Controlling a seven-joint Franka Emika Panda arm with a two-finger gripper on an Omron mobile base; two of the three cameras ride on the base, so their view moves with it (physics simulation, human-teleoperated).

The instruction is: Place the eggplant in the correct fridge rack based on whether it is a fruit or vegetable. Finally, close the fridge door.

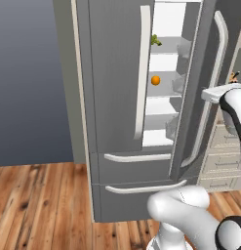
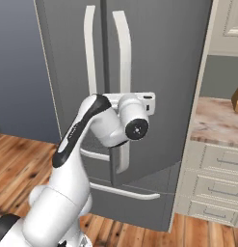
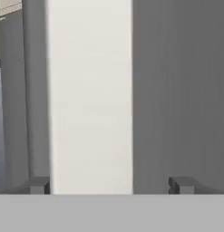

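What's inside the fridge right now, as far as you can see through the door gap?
Through the gap, the left base view shows pale shelves with a broccoli floret high up and an orange one shelf lower. No eggplant is visible; the left door hides the rest of the shelves.

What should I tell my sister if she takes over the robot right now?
Hand: open, its fingers either side of the fridge door's pale handle, not squeezing it.
Fridge door: partly open.
Inside: broccoli on the top rack, an orange on the next shelf down. The eggplant can't be seen from here.
Left: check where the eggplant is, then push the door shut.
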